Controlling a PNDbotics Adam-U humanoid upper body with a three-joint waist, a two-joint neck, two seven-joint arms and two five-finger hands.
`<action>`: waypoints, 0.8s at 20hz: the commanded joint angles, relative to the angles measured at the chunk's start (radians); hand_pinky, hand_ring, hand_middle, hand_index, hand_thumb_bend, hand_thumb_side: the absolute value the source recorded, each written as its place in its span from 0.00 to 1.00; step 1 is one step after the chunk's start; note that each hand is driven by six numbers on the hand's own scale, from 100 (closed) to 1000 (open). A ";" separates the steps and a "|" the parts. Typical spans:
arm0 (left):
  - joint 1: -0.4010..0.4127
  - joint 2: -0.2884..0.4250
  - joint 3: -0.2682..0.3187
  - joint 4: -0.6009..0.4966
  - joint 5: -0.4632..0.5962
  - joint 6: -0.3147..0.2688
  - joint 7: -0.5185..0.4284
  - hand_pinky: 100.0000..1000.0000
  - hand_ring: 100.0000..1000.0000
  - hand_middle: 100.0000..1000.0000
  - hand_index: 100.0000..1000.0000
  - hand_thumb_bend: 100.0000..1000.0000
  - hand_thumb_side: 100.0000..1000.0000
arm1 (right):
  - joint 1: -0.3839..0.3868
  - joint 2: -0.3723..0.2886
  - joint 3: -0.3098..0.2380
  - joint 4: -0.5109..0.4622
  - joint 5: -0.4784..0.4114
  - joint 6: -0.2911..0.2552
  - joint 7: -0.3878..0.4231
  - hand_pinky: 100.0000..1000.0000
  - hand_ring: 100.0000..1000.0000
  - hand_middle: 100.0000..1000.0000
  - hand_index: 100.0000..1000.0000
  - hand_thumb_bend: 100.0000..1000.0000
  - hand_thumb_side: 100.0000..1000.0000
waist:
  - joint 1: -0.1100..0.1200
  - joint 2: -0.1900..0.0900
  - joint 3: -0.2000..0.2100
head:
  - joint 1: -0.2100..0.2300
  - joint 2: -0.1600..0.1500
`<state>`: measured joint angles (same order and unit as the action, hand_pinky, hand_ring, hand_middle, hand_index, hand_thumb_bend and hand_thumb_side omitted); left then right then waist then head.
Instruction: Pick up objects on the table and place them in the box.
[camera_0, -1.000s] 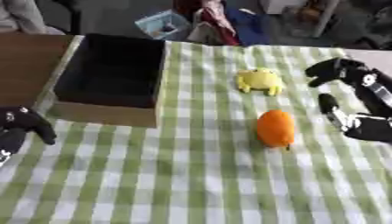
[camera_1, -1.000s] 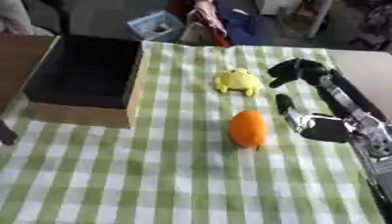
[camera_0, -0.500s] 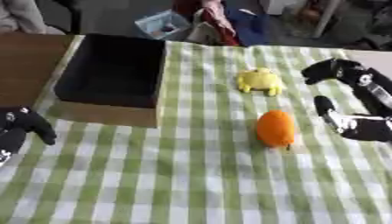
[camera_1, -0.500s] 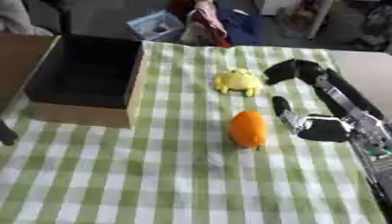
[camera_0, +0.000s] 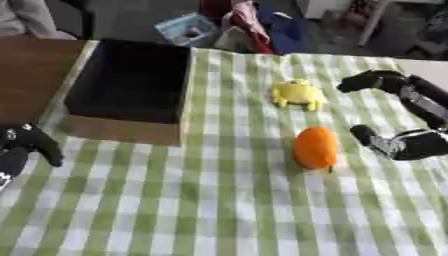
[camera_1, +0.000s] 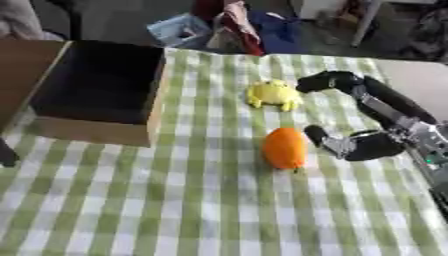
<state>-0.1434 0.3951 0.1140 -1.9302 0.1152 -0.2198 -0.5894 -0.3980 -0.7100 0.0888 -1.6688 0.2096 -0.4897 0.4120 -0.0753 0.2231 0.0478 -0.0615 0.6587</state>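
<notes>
Green-checked tablecloth | right hand spread wide, now closer beside orange fruit mid-cloth, not yet gripping | box far-left corner, empty | left hand idle, curled, left edge

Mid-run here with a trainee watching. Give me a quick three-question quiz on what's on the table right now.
1. True or false: the box already holds an object.
2. Which lies nearer the box: (a) the orange or (b) the yellow toy?
3. Fill in: the right hand is spread open beside the ____, touching nothing.

Key: 1 false, the box looks empty; 2 b; 3 orange. The left hand rests idle at the lower left.
</notes>
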 joint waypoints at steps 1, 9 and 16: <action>-0.005 0.020 0.001 -0.011 -0.004 -0.002 -0.005 0.59 0.49 0.50 0.66 0.00 0.68 | -0.031 -0.065 0.013 0.032 0.018 -0.014 0.017 0.82 0.81 0.78 0.93 0.26 0.39 | 0.003 -0.016 0.001 | -0.003 0.005; -0.006 0.021 -0.001 -0.010 -0.005 -0.003 -0.008 0.59 0.49 0.50 0.66 0.00 0.68 | -0.102 -0.102 0.072 0.142 0.049 -0.050 0.053 0.83 0.81 0.79 0.94 0.34 0.47 | 0.000 -0.016 0.008 | -0.007 0.006; -0.005 0.022 -0.002 -0.009 -0.005 -0.005 -0.010 0.59 0.49 0.50 0.66 0.00 0.68 | -0.148 -0.091 0.095 0.242 0.081 -0.068 0.072 0.83 0.82 0.79 0.94 0.34 0.48 | 0.000 -0.017 0.011 | -0.008 0.009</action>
<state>-0.1423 0.3953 0.1087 -1.9296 0.1130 -0.2225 -0.5953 -0.5292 -0.7705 0.1890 -1.4377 0.2815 -0.5547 0.4808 -0.0780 0.2230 0.0586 -0.0658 0.6592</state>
